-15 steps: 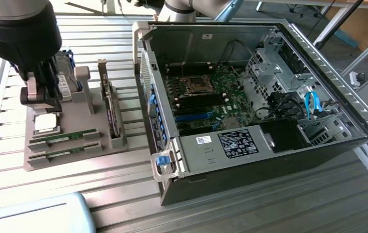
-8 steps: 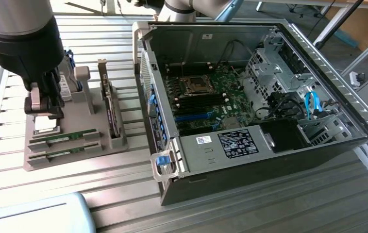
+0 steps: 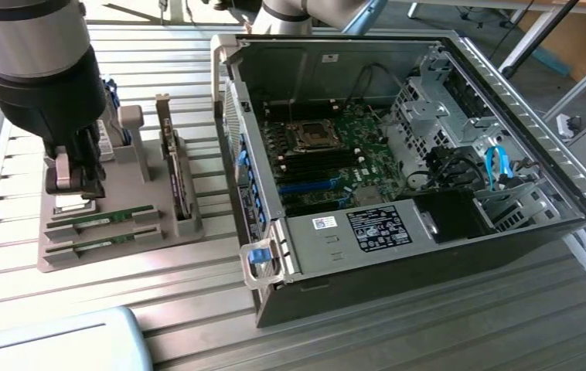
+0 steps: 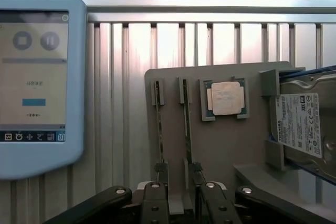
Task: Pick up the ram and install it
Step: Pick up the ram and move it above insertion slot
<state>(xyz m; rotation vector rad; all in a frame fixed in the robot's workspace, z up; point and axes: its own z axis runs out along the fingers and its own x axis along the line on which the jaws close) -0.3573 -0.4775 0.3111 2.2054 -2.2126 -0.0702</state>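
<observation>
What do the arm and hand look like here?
The arm is a thick silver-grey cylindrical link that runs into a matte black cylindrical wrist section. The hand below it is blocky, with light grey metal parts beside darker ones. In the wrist view its linkage bars are black, with round silver pins at the joints.

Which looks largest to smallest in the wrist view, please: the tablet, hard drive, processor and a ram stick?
1. tablet
2. hard drive, partly cut off by the picture's edge
3. processor
4. ram stick, seen edge-on: longer than the processor but much thinner, so these two are unsure
</observation>
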